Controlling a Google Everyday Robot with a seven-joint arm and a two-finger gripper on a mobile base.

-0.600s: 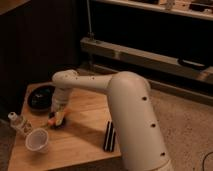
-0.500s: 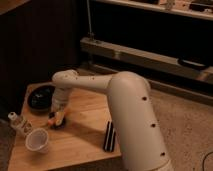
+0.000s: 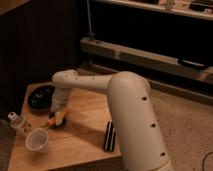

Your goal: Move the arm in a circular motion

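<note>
Your arm (image 3: pixel 132 115) stood thick and cream-white at the right front, stretched left above the wooden tabletop (image 3: pixel 85 132), and pointed down from its elbow. Its claw (image 3: pixel 56 119) hung low over the tabletop's left half, beside something small and orange (image 3: pixel 52 121). You could not tell whether it was spread or pressed together. A black bowl (image 3: pixel 40 97) sat just behind it, a white cup (image 3: pixel 37 141) in front, a small bottle (image 3: pixel 17 123) at the left edge, and a flat black object (image 3: pixel 109 135) near the arm's thick segment.

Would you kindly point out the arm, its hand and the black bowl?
arm (image 3: pixel 132 110), camera view, thick near segment
hand (image 3: pixel 56 119), camera view, tip over the table (image 3: pixel 82 137)
black bowl (image 3: pixel 39 97), camera view, dark inside
</note>
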